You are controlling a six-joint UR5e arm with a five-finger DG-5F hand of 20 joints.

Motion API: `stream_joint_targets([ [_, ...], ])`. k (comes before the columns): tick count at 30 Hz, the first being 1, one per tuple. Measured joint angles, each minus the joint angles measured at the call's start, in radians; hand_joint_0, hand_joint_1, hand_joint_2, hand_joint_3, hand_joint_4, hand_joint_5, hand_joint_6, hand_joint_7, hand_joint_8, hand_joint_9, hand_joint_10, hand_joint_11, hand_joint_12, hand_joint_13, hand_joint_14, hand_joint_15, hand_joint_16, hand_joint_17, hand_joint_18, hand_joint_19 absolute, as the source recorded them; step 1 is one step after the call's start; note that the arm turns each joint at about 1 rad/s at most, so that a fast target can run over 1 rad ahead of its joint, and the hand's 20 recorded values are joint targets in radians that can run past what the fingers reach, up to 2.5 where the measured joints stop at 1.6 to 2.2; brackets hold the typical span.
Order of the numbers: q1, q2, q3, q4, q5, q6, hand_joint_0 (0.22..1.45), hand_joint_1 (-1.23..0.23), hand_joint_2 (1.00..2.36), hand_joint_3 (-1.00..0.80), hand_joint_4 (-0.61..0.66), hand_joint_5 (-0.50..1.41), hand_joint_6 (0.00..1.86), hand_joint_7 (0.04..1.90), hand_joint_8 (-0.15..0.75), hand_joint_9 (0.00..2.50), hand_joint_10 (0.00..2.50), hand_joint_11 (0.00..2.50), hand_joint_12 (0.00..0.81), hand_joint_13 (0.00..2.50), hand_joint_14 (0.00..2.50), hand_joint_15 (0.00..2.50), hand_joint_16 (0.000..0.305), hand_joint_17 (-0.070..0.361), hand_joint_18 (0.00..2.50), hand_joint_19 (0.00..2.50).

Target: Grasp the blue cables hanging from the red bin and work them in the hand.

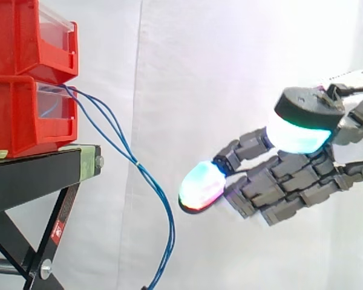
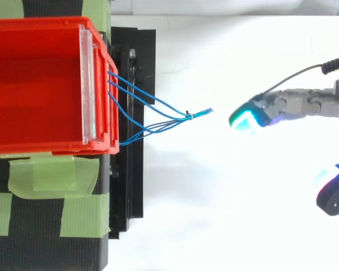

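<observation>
cables: blue cables (image 1: 133, 158) come out of the front of the lower red bin (image 1: 18, 121) and hang off the front edge of the black stand (image 1: 36, 172), free in the air
strands: several thin strands, fanned at the bin and pulled together at a small tie (image 2: 189, 116)
axis: long axis runs out from the bin front and slopes down away from the stand, then curves to near vertical low in the side view; from above the bundle points straight at the hand
hand: hand (image 1: 290, 181) just short of the cables, on the side away from the stand, at about the level of the loop's middle
hand state: released, fingers stretched toward the cables with the glowing pads (image 1: 202, 184) leading, thumb spread above, nothing held
handling (judged): light, limp, thin and likely slippery; will swing and slide off thick pads when pushed, not fragile, anchored only at the bin end
where to grip (judged): at or just below the tie, where the strands run together, pinched between thumb and fingers
risk (judged): catching one strand only, or knocking the loop back toward the stand
</observation>
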Motion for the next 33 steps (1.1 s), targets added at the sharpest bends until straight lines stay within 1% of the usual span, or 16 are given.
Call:
stream_joint_targets([
  [3,0.011,-0.002,-0.02,0.063,0.034,0.001,0.68,-0.56,1.0,-1.0,0.13,-0.43,0.01,0.7,0.248,0.0,0.0,0.09,0.308,0.0,0.01,0.23,0.063,0.141,0.0,0.03],
  [7,0.034,-0.005,-0.054,0.148,0.096,0.003,0.68,-0.56,1.0,-1.0,0.12,-0.44,0.01,0.69,0.238,0.0,0.0,0.04,0.302,0.0,0.01,0.23,0.063,0.141,0.0,0.02],
  [9,0.045,-0.005,-0.067,0.174,0.119,0.007,0.67,-0.56,1.0,-1.0,0.11,-0.45,0.01,0.69,0.235,0.0,0.0,0.04,0.3,0.0,0.0,0.23,0.063,0.142,0.0,0.01],
  [10,0.051,-0.005,-0.073,0.19,0.133,0.011,0.67,-0.56,1.0,-1.0,0.11,-0.45,0.01,0.69,0.235,0.0,0.0,0.04,0.302,0.0,0.0,0.22,0.063,0.142,0.0,0.02],
  [14,0.068,-0.007,-0.081,0.244,0.198,0.029,0.67,-0.56,1.0,-1.0,0.12,-0.44,0.01,0.69,0.237,0.0,0.0,0.03,0.301,0.0,0.01,0.23,0.064,0.143,0.0,0.02],
  [17,0.081,-0.007,-0.082,0.264,0.246,0.044,0.67,-0.56,1.0,-1.0,0.13,-0.43,0.01,0.69,0.238,0.0,0.0,0.03,0.301,0.0,0.0,0.23,0.064,0.145,0.0,0.02],
  [20,0.092,-0.007,-0.082,0.269,0.279,0.05,0.68,-0.56,1.0,-1.0,0.13,-0.43,0.01,0.69,0.24,0.0,0.0,0.04,0.302,0.0,0.0,0.22,0.064,0.144,0.0,0.01],
  [24,0.103,-0.01,-0.082,0.272,0.322,0.053,0.68,-0.56,1.0,-1.0,0.13,-0.42,0.01,0.69,0.242,0.0,0.0,0.04,0.302,0.0,0.0,0.23,0.064,0.143,0.0,0.01],
  [26,0.109,-0.025,-0.083,0.284,0.351,0.057,0.68,-0.56,1.0,-1.0,0.14,-0.42,0.01,0.69,0.243,0.0,0.0,0.03,0.302,0.0,0.0,0.22,0.064,0.143,0.0,0.01],
  [28,0.114,-0.054,-0.083,0.303,0.37,0.072,0.68,-0.56,1.0,-1.0,0.14,-0.41,0.01,0.69,0.24,0.0,0.0,0.03,0.303,0.0,0.0,0.22,0.064,0.144,0.0,0.01],
  [31,0.127,-0.094,-0.083,0.346,0.385,0.118,0.68,-0.56,1.0,-1.0,0.15,-0.4,0.01,0.7,0.248,0.0,0.0,0.04,0.307,0.0,0.0,0.22,0.065,0.146,0.0,0.01],
  [33,0.133,-0.107,-0.083,0.371,0.392,0.143,0.68,-0.56,1.0,-1.0,0.16,-0.39,0.01,0.7,0.249,0.0,0.0,0.03,0.309,0.0,0.0,0.22,0.065,0.146,0.0,0.02],
])
